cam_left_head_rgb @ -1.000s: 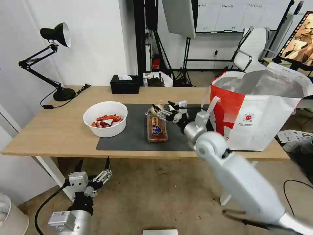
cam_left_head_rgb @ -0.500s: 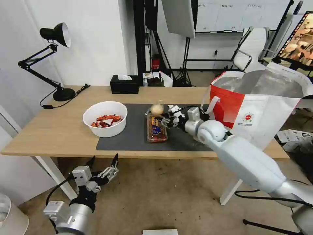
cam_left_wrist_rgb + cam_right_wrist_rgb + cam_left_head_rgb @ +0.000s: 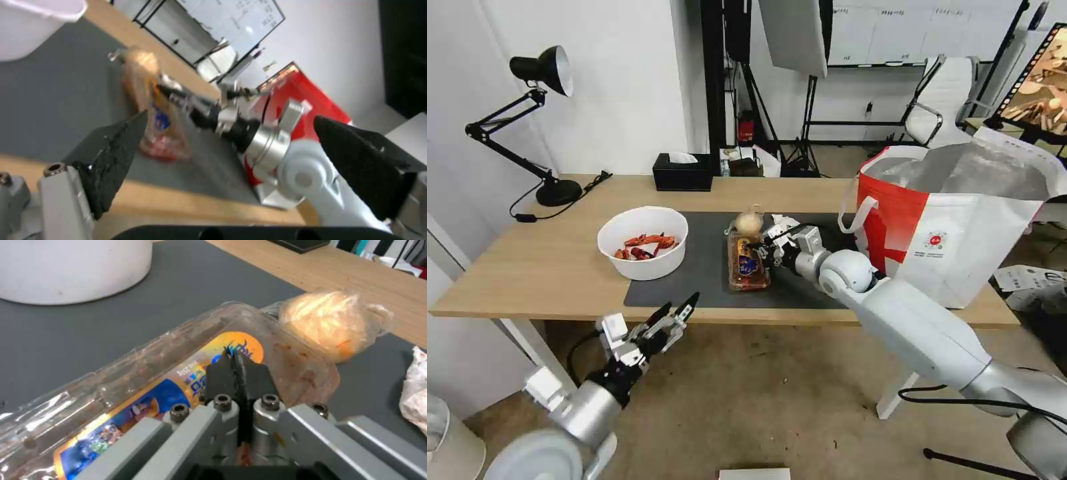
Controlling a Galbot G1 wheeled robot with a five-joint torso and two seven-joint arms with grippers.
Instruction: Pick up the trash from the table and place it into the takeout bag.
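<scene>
The clear clamshell tray (image 3: 746, 268) lies on the dark mat (image 3: 694, 280) of the table (image 3: 527, 267). My right gripper (image 3: 758, 252) is shut at the tray's right rim, its pads pressed together over the label (image 3: 233, 355). Just behind the tray sit the knotted yellowish bag (image 3: 749, 222) and the crumpled tissue (image 3: 785, 221). The white bowl (image 3: 627, 265) of crayfish shells stands at the mat's left end. The red-and-white takeout bag (image 3: 960, 247) stands open at the table's right end. My left gripper (image 3: 680, 304) hangs open in front of the table's front edge.
A black tissue box (image 3: 682, 172) sits at the table's back edge, with a black desk lamp (image 3: 550, 100) at the back left. An office chair, stands and cables fill the room behind. The bag's white handle (image 3: 854, 213) hangs close to my right forearm.
My right gripper came down from above the knotted bag to the tray and shut. My left arm rose and swung right toward the table's front edge, fingers still open.
</scene>
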